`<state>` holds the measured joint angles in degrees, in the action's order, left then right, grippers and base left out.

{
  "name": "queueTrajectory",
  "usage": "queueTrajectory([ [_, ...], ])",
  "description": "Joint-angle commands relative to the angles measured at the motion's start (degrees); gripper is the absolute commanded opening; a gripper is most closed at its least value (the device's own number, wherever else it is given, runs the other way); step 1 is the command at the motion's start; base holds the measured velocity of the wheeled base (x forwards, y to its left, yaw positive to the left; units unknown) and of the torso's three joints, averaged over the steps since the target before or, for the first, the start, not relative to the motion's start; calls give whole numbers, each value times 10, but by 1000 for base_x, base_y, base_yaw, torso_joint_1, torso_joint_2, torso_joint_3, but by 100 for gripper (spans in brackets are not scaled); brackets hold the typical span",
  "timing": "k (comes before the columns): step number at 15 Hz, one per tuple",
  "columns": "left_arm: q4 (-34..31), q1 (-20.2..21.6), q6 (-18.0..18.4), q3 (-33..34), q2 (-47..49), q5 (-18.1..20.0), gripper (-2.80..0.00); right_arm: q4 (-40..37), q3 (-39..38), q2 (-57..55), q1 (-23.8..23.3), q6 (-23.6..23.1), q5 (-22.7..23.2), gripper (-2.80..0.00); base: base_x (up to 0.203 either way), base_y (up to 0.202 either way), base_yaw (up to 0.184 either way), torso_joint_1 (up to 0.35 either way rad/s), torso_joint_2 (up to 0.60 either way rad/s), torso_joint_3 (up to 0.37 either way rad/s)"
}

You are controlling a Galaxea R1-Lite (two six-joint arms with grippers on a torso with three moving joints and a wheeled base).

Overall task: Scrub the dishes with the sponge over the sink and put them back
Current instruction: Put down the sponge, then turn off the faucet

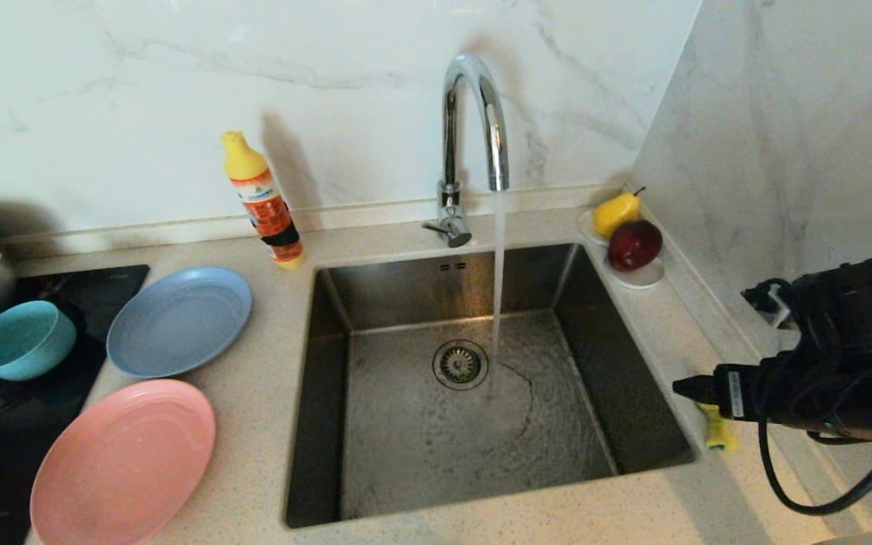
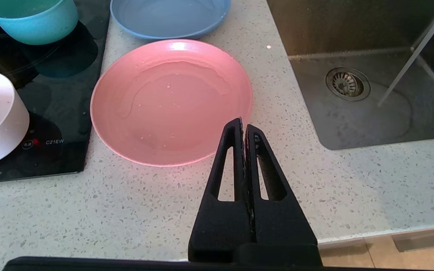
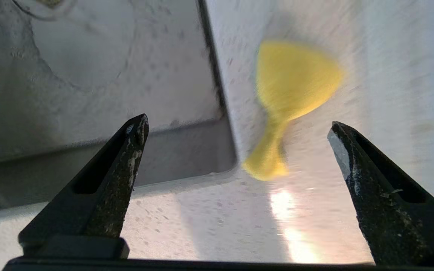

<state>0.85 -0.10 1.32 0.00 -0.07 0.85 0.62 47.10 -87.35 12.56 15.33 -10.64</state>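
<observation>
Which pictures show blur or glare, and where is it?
Right wrist view: the yellow sponge is smeared by motion blur, and a bright glare patch lies on the counter below it. Left wrist view: sharp, with a highlight on the pink plate. Head view: mostly sharp.

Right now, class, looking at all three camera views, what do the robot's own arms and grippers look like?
The right arm is bulky matte black, with a white label and a looping black cable. The right gripper has two black wedge-shaped fingers with slot cut-outs and whitish scuffed pads. The left gripper has matching black triangular fingers, cleaner, each with a long slot cut-out.
</observation>
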Motion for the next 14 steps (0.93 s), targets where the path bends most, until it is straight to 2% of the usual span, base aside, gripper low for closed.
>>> queueTrajectory([
  [1, 1, 0, 0, 7, 1, 0, -280, 1, -5, 71, 6, -33, -6, -280, 0, 0, 0, 0, 0, 0],
  [4, 0, 0, 0, 7, 1, 0, -280, 8, -10, 155, 31, -65, -2, -280, 0, 0, 0, 0, 0, 0],
  [8, 0, 0, 0, 7, 1, 0, -280, 10, -53, 278, 55, -94, 53, -280, 0, 0, 0, 0, 0, 0],
  [10, 0, 0, 0, 7, 1, 0, -280, 8, -90, 354, 46, -111, 90, -280, 0, 0, 0, 0, 0, 0],
  [14, 0, 0, 0, 7, 1, 0, -280, 4, -209, 539, -9, -140, 155, -280, 0, 0, 0, 0, 0, 0],
])
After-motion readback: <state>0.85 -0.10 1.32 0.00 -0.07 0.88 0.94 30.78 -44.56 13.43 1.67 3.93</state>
